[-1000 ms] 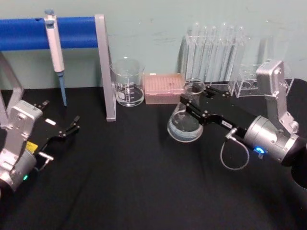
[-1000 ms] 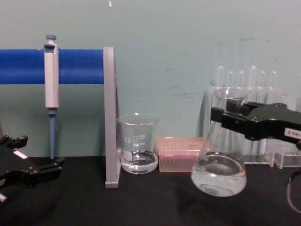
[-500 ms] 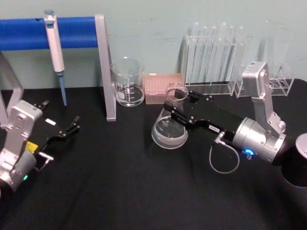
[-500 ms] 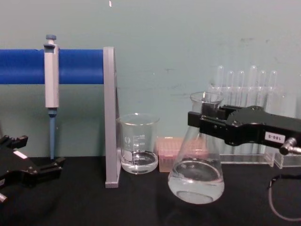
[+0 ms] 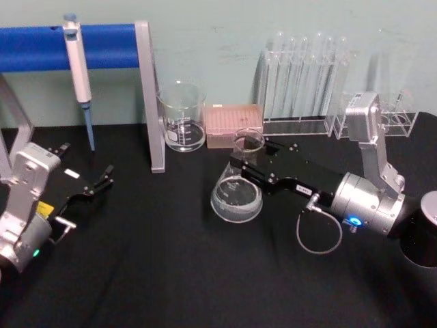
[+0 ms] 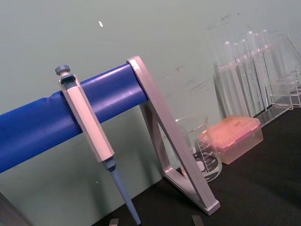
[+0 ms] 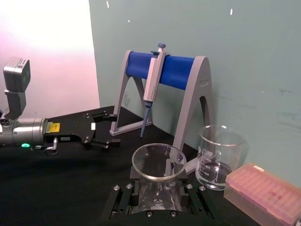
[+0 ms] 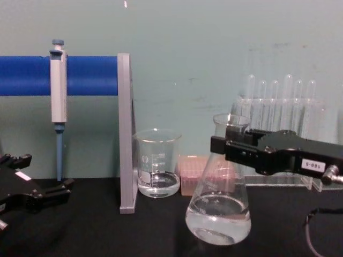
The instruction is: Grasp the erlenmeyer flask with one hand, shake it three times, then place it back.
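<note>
The erlenmeyer flask (image 5: pixel 237 196) is held by its neck in the right tool (image 5: pixel 248 154), whose jaws are closed on the glass just under the rim. It is carried slightly tilted over the middle of the bench (image 5: pixel 171 273), in front of the pink box (image 5: pixel 234 126) and to the right of the beaker (image 5: pixel 181 117). Its base is clear of the black cloth. The left tool (image 5: pixel 87 160) is parked at the left edge, fingers spread, with nothing held.

The grasp is judged done. The number of shakes completed cannot be read from one moment. Setting down and release are left.

In the chest view, clear liquid is seen pooled low in the flask (image 8: pixel 218 214), which the head view does not make plain. In the right wrist view the flask's open mouth (image 7: pixel 158 162) is looked into between the jaws, and the left tool (image 7: pixel 96 128) is seen across the bench.
</note>
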